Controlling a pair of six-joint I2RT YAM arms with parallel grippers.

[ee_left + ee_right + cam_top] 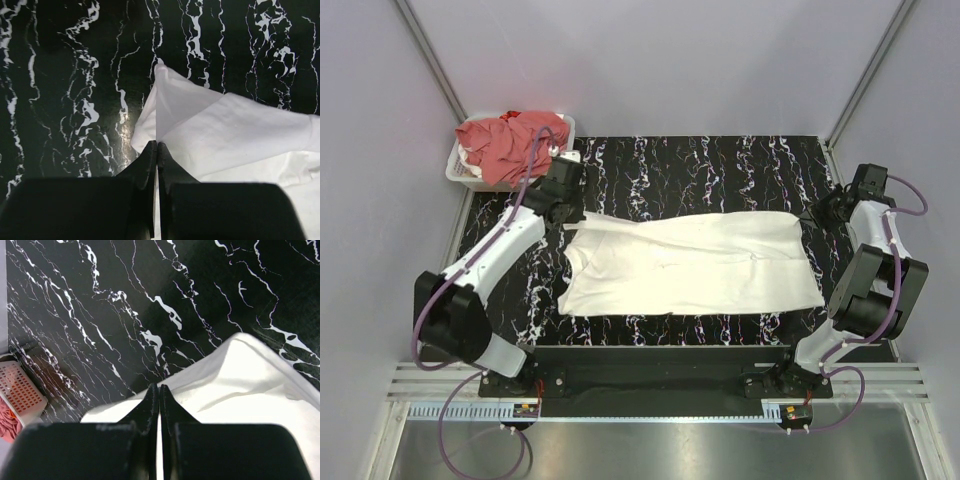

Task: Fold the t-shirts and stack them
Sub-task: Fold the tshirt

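Both end effectors are clamped shut on the white t-shirt (pixel 690 265) spread mid-frame on the worktop (pixel 720 160): left end effector (pixel 157 147) at its upper-left corner, right end effector (pixel 159 390) at its upper-right. Salmon-red t-shirts (pixel 505 145) fill the basket (pixel 455 168), upper left.

Top external: fixed high above and behind the two arm bases (pixel 515 378), facing steeply down over the whole black, white-veined marble-pattern surface (pixel 720 160). Left wrist: close, looking down past the left arm's black fingers (pixel 146 162). Right wrist: equally close, past the right arm's black fingers (pixel 148 409). All three share the plain white cloth t-shirt (pixel 690 265); top and right wrist share the white perforated plastic basket (pixel 20 390).
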